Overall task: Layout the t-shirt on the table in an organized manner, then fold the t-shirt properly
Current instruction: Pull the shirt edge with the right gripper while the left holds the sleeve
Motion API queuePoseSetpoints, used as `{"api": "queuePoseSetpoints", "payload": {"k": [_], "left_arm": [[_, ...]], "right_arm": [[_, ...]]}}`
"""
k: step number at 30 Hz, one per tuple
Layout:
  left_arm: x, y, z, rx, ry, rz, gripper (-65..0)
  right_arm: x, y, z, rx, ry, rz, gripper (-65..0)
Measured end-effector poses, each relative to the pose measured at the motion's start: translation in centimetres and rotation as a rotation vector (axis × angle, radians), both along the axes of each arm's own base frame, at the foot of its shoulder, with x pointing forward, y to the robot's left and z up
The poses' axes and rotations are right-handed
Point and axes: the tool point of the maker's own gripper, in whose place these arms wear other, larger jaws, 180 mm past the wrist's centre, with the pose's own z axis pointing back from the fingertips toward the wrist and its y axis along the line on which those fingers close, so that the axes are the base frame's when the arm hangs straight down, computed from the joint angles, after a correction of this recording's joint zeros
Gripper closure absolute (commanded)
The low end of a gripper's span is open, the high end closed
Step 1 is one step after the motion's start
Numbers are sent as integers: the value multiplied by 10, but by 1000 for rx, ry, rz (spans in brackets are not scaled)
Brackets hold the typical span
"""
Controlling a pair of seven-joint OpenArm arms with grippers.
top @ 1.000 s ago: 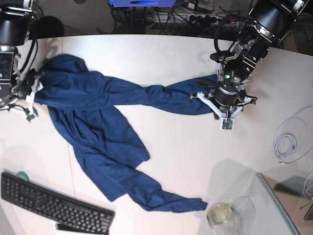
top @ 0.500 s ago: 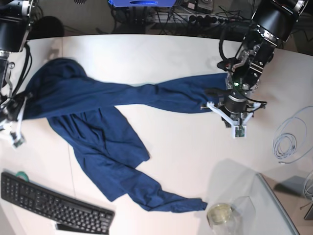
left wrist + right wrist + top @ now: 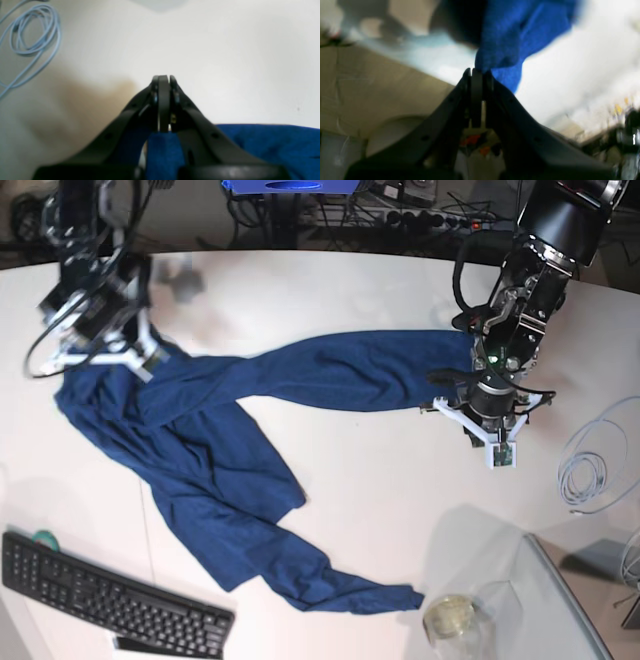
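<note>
The navy t-shirt [image 3: 220, 470] lies twisted across the white table [image 3: 380, 480]. One long band of it stretches right to my left gripper [image 3: 468, 385]. That gripper [image 3: 163, 100] is shut empty just past the cloth's end, and blue fabric [image 3: 250, 145] shows under its fingers. At the far left, my right gripper [image 3: 125, 350] is shut on the shirt's upper left edge. In the right wrist view a bunch of blue cloth [image 3: 510, 45] rises from the closed tips of the right gripper [image 3: 477, 75]. A lower flap trails toward the front [image 3: 350, 590].
A black keyboard [image 3: 110, 600] lies at the front left with a small green object [image 3: 42, 537] beside it. A coiled pale cable [image 3: 585, 470] [image 3: 30, 32] sits to the right. A glass jar [image 3: 450, 618] and a grey panel [image 3: 570, 600] stand at the front right.
My right gripper has shut on the shirt's left edge and carried it toward the far side and to the right. My left gripper has moved farther right.
</note>
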Motion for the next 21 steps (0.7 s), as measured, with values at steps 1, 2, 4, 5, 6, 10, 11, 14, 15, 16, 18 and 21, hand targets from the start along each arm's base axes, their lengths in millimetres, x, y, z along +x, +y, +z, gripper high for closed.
{"api": "queuePoseSetpoints", "payload": {"k": [1, 2, 4, 5, 6, 10, 11, 14, 15, 16, 18, 21], "left_arm": [[-1, -2, -2, 6, 6, -9, 0], [-4, -10, -5, 16, 16, -37, 0], [-10, -31, -14, 18, 43, -108, 0], [-14, -45, -19, 9, 59, -150, 0], [-19, -58, -23, 2, 73, -184, 0], [-33, -85, -35, 2, 111, -273, 0], [-36, -87, -37, 8, 120, -284, 0], [-41, -90, -45, 14, 140, -301, 0], [-43, -88, -50, 19, 152, -298, 0], [-46, -83, -56, 28, 171, -290, 0], [-51, -68, -65, 62, 193, -269, 0], [-50, -59, -68, 90, 189, -261, 0]], "right_arm": [[-3, 8, -3, 18, 10, 19, 0], [-3, 12, -3, 24, 9, 32, 0], [-5, 10, -4, 13, 12, 38, 0], [-8, 6, -5, 0, 24, 37, 0], [-14, 4, -10, -7, 49, 36, 0], [-37, -10, -38, -36, 178, 29, -3], [-42, -13, -44, -46, 204, 27, -3], [-52, -20, -52, -25, 236, -36, -63], [-52, -30, -51, -36, 232, -69, -110], [-51, -40, -49, -51, 226, -99, -165], [-50, -65, -42, -95, 212, -160, -306], [-51, -92, -34, -131, 195, -220, -462]]}}
